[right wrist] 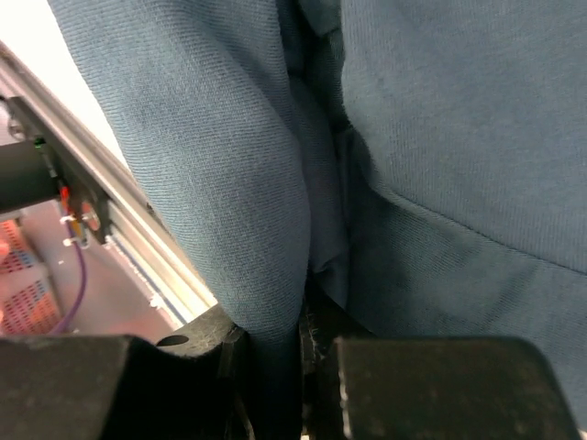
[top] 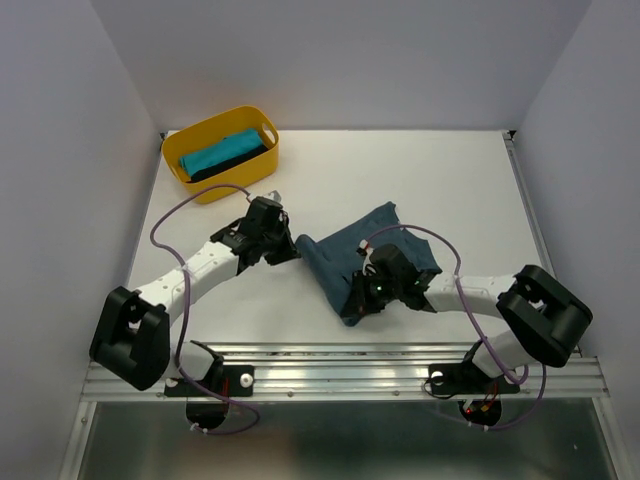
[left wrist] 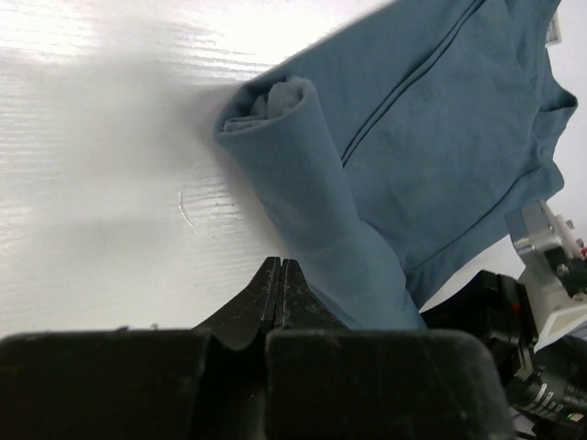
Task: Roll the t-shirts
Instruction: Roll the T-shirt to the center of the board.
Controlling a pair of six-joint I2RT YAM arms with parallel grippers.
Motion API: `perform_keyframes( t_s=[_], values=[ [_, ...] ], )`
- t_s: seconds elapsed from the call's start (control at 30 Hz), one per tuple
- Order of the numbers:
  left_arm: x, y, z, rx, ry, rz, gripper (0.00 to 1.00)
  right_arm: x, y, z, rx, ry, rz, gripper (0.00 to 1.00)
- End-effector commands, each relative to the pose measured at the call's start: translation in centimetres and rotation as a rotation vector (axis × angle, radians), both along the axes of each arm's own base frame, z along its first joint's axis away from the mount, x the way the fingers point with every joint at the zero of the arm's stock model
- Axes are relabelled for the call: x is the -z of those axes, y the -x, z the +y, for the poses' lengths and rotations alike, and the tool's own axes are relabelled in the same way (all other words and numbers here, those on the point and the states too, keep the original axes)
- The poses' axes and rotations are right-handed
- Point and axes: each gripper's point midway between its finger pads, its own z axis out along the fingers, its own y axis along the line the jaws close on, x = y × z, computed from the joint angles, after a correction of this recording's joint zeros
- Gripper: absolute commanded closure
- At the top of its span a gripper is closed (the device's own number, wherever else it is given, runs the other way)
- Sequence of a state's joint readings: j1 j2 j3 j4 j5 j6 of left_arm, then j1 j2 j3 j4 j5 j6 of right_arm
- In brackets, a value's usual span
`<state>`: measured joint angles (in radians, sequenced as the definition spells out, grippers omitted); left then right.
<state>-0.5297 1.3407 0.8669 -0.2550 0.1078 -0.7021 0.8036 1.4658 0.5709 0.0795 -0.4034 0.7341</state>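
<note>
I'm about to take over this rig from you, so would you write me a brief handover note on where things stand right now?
Left gripper: shut, tips beside the roll's far end, no cloth seen between them.
Right gripper: shut on the slate-blue t-shirt, at the roll's near end.
Things: the slate-blue t-shirt lies on the table. The turquoise t-shirt and black t-shirt lie bundled in the yellow basket, far left.
Done: one edge is wound into a roll.
Left: most of the shirt is flat and unrolled, so finish the roll. It probably goes into the basket afterwards.
</note>
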Motion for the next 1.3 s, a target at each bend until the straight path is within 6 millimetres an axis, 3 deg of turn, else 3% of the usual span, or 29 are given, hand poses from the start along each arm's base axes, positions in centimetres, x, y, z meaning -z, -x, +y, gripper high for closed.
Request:
perform_keyframes(
  t_s=[0.0, 0.57, 0.73, 1.1, 1.27],
  values=[
    [-1.0, 0.7, -0.5, 0.062, 0.028, -0.048, 1.0, -0.8, -0.1, 0.3, -0.021, -0.074, 0.019, 0.99],
    [0.8, 0.6, -4.6, 0.203, 0.089, -0.011, 1.0, -0.4, -0.4, -0.3, -0.051, -0.157, 0.137, 0.99],
    [1.9, -0.2, -5.5, 0.208, 0.089, 0.008, 1.0, -0.3, -0.3, -0.8, -0.045, -0.17, 0.157, 0.99],
    [1.8, -1.6, -7.7, 0.242, 0.1, -0.001, 1.0, -0.1, -0.6, -1.6, -0.019, -0.169, 0.163, 0.99],
    [3.4, -1.9, -8.3, 0.263, 0.083, 0.025, 1.0, 0.3, -0.5, -1.9, -0.011, -0.159, 0.166, 0.99]
  ],
)
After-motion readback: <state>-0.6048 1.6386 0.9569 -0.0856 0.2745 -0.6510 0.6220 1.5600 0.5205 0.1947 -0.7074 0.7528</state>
